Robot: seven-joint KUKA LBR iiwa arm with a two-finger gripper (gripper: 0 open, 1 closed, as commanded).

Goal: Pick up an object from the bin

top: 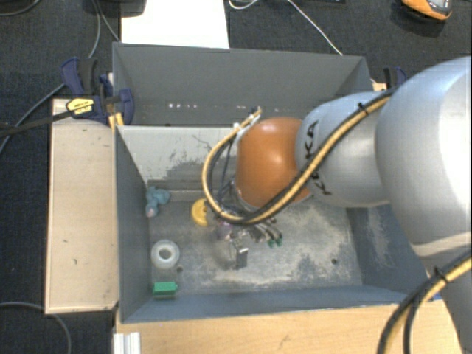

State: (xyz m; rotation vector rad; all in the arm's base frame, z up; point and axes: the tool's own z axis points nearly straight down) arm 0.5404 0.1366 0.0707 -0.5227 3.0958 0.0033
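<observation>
Over the bin's [317, 260] middle, the arm [354, 161] points its gripper [240, 255] down.

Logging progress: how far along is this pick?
Done: the gripper is low in the bin, right of the yellow piece. In hand: nothing visibly held. Left: grasp and lift; the white ring and green block lie untouched at left.

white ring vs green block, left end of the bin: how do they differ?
Colour: the white ring is pale and glossy; the green block is solid green.
Shape: the white ring is round with a centre hole; the green block is boxy with straight edges.
Place: the green block lies nearer the front wall of the bin than the white ring.
Shared: both are small, lie apart on the floor, left of the gripper.
</observation>
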